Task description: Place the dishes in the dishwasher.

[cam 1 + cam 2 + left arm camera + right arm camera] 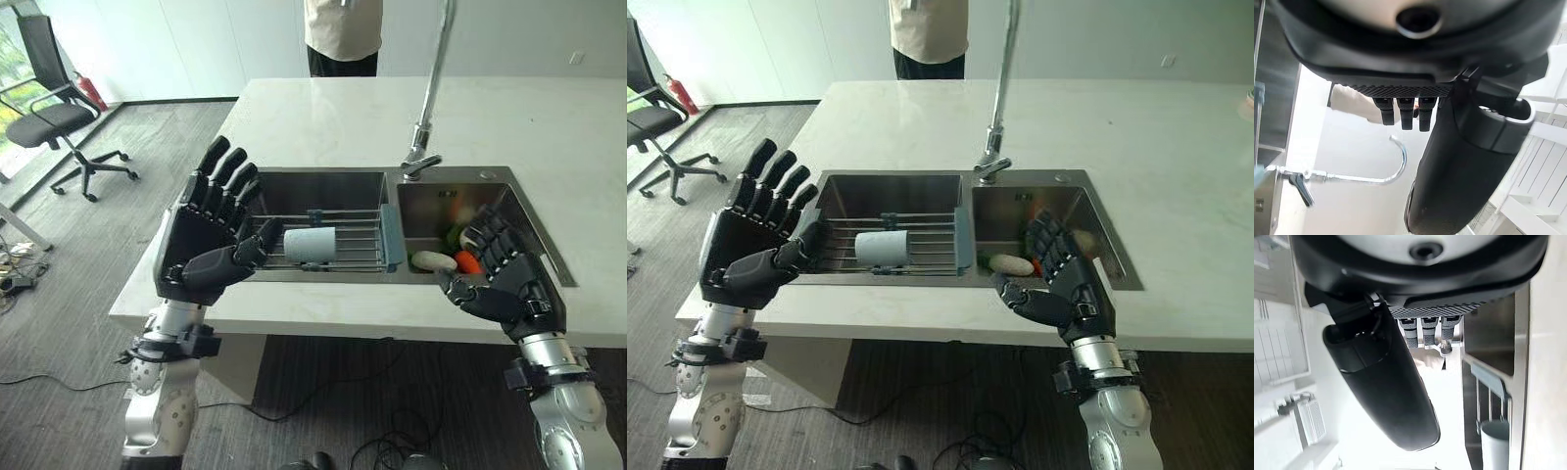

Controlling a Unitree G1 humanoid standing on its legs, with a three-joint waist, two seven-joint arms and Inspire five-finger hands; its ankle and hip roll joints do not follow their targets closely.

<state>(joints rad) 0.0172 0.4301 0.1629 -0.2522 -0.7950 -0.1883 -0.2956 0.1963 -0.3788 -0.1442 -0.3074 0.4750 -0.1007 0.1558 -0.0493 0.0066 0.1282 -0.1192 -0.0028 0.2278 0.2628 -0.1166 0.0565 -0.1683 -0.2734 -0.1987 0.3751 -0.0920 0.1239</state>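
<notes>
From the head cameras I see my left hand (206,235) raised over the left edge of the sink (323,186), palm turned inward, fingers straight and spread wide, thumb out and nothing in it. My right hand (505,279) hangs over the front right corner of the sink, fingers relaxed and slightly bent, also carrying nothing. The sink is a steel double basin set in a white counter (529,127). In the left basin a wire rack (358,240) spans the bowl, and a pale blue cup (310,244) lies on its side on the rack, well apart from both hands (it also shows in the right wrist view, at the far end of the rack). In the right basin, just beyond my right fingertips, I can make out a long white vegetable (432,260) with something orange (468,262) and something green (454,236) beside it; I cannot tell exactly what those are. A tall faucet (431,88) rises between the basins. A person (343,34) stands at the far side of the counter, and an office chair (54,108) sits on the floor to the left.
</notes>
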